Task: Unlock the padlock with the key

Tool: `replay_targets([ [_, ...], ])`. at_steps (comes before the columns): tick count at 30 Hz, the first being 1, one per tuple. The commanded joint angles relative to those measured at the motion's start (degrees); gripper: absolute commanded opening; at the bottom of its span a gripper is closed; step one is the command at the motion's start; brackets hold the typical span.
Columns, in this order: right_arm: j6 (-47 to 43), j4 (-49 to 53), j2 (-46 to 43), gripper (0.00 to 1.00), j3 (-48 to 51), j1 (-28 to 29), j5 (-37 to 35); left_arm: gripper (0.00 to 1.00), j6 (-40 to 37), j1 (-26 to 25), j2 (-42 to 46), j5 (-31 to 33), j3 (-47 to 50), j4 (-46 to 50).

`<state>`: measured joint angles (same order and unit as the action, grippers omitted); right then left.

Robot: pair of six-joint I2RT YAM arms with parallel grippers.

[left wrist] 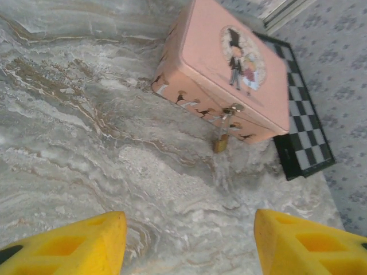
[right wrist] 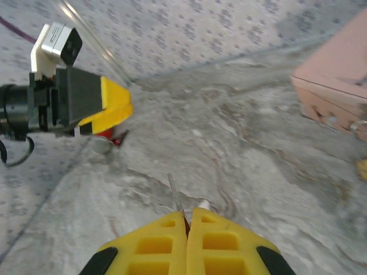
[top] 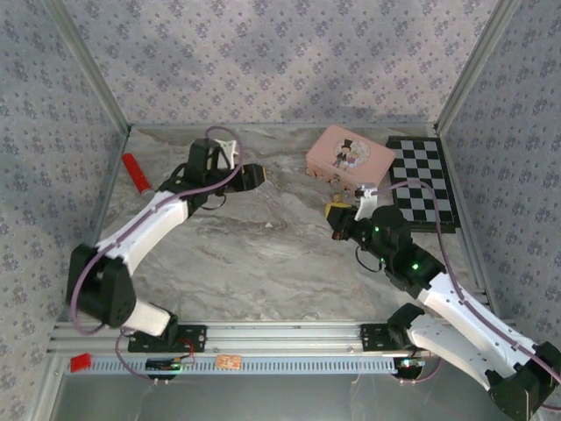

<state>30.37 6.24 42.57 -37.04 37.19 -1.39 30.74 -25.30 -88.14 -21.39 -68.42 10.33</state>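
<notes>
The small brass padlock hangs from the clasp on the front of the pink picture tin, resting against the marble table. My left gripper is open, its yellow fingers wide apart over bare table, well short of the padlock. In the top view the left gripper sits left of the tin. My right gripper is shut on the key, whose thin metal blade sticks out past the fingertips. The right gripper hovers just in front of the tin.
A black-and-white chessboard lies right of the tin against the right wall. A red object rests by the left wall. Patterned walls close the table on three sides. Open marble lies between the two arms.
</notes>
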Motion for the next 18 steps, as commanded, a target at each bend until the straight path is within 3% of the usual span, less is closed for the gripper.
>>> replay_targets([
  [1, -0.9, 8.1, -2.6, 0.0, -2.0, -0.3, -4.4, 0.61, 0.3, -0.7, -7.2, -0.3, -6.6, -2.2],
  [12, 1.6, 10.9, -7.7, 0.0, -0.5, -0.4, -3.3, 0.64, 2.3, -3.8, -33.7, 3.9, -31.0, -4.5],
  [18, 2.9, 11.1, -9.0, 0.0, 0.5, -0.4, -2.9, 0.72, 1.6, -5.8, -44.5, 6.5, -44.9, -1.6],
])
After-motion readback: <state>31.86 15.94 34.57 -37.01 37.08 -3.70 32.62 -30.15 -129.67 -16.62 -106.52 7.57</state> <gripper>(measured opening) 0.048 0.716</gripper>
